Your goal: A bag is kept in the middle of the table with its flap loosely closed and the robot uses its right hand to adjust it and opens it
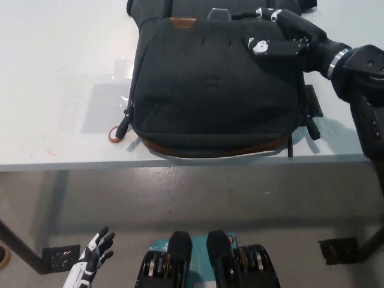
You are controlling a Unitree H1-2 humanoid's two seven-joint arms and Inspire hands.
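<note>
White table, dark bag centred.
Right hand fingers curl onto bag's far-right flap; grasp unclear. Left hand released, near left.

Bright, even overhead light washes the pale counter almost white with a glossy patch of glare left of the dark bag, whose fabric detail sinks into murk, while soft shadows dim the floor below.
</note>
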